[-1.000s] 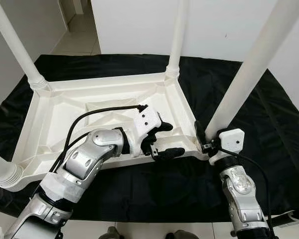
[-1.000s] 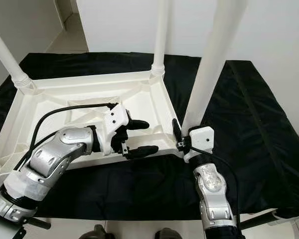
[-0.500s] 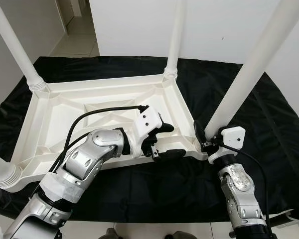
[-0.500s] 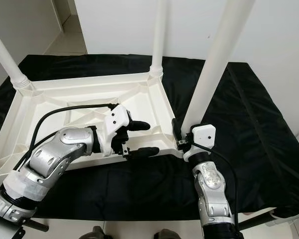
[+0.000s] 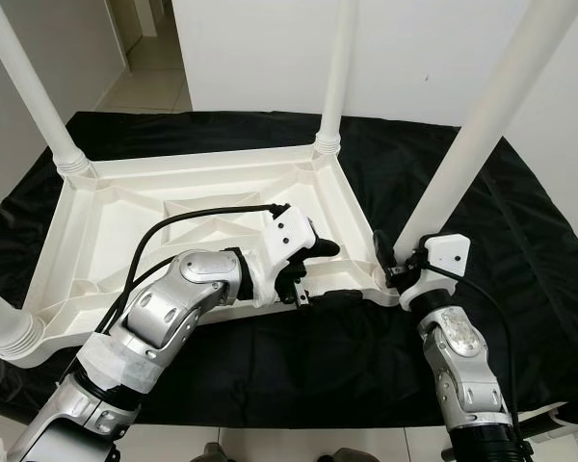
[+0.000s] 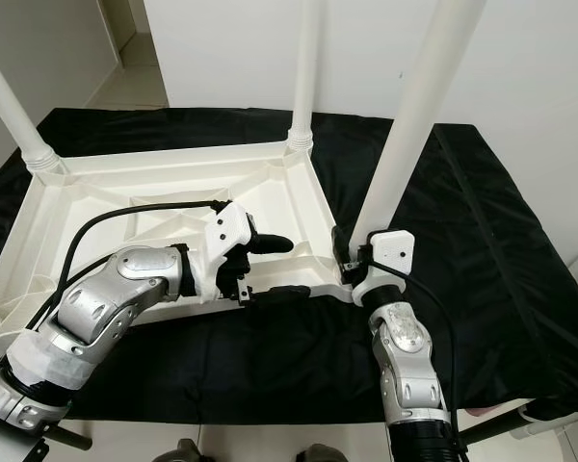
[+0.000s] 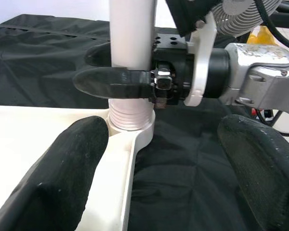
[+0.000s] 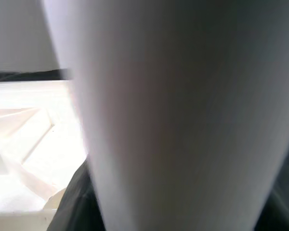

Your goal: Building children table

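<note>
The white plastic table [image 5: 106, 221] lies upside down on a black cloth [image 5: 520, 231], its legs pointing up. My right gripper [image 5: 397, 262] is shut on the near right leg [image 5: 482, 125] just above its threaded socket. In the left wrist view the right gripper's fingers [image 7: 111, 82] clasp the leg [image 7: 132, 33] from both sides. My left gripper [image 5: 332, 272] is open and straddles the table's near rim beside that corner. One of its fingers [image 7: 62, 168] is over the table's underside, the other outside over the cloth.
Three other legs stand up: far right [image 5: 339, 67], far left [image 5: 29, 87], and near left with its socket [image 5: 5, 332]. White walls close the back and right. Tiled floor [image 5: 154, 77] leads off at the far left.
The left gripper's lower finger is still clear of the table's near rim. The right wrist has shifted a little while still holding the leg.
</note>
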`<state>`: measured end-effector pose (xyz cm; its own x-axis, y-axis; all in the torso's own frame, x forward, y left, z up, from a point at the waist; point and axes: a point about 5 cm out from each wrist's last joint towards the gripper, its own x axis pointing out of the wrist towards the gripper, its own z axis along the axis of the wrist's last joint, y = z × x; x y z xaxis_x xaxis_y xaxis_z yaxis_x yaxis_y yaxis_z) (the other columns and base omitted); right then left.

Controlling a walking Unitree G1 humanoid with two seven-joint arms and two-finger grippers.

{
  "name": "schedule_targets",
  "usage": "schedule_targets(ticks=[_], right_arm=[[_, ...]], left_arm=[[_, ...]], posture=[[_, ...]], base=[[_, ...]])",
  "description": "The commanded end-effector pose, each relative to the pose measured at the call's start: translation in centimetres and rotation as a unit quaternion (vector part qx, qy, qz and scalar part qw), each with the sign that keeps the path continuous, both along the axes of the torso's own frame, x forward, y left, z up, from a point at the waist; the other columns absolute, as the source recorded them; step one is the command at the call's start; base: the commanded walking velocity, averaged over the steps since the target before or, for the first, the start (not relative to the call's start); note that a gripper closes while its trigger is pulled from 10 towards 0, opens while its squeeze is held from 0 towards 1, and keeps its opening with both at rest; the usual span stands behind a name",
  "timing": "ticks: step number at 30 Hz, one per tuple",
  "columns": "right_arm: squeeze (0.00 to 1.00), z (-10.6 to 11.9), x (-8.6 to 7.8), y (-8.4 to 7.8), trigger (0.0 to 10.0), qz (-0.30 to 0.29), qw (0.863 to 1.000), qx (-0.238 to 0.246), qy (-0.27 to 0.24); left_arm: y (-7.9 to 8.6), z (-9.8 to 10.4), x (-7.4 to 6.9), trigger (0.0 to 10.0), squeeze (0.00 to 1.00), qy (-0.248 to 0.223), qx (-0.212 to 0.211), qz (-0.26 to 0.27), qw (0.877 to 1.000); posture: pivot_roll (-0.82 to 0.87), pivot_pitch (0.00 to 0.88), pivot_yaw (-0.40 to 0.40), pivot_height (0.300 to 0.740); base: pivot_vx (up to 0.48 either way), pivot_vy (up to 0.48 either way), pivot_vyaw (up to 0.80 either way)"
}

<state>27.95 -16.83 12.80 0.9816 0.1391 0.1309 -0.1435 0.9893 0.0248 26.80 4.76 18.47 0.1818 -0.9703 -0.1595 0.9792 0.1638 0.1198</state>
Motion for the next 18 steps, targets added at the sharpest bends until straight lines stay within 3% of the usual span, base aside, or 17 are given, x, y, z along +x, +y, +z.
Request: schedule_targets(ticks=[1, 8, 15, 18], right_arm=[[0.0, -2.7, -0.4, -0.9, 10.0, -0.036, 0.996, 0.042, 0.076], [0.0, -2.6, -0.2, -0.9, 10.0, -0.054, 0.992, 0.071, 0.087], [0.0, -2.1, 0.0, -0.8, 10.0, -0.058, 0.996, 0.032, 0.064], [0.0, -1.4, -0.1, -0.6, 10.0, -0.091, 0.995, 0.031, 0.038]], left_arm=[[-0.3, 0.3, -0.7, 10.0, 0.0, 0.003, 0.011, -0.059, 0.998], [-0.5, 0.4, -0.8, 10.0, 0.0, 0.004, 0.008, -0.063, 0.998], [-0.5, 0.5, -0.8, 10.0, 0.0, 0.003, 0.005, -0.063, 0.998], [-0.7, 0.4, -0.8, 10.0, 0.0, 0.004, 0.001, -0.059, 0.998]], posture=[[-0.02, 0.019, 0.024, 0.74], [-0.02, 0.023, 0.025, 0.74], [-0.02, 0.026, 0.023, 0.74], [-0.02, 0.026, 0.02, 0.74]], base=[[0.0, 0.0, 0.0], [0.0, 0.0, 0.0], [0.0, 0.0, 0.0], [0.0, 0.0, 0.0]])
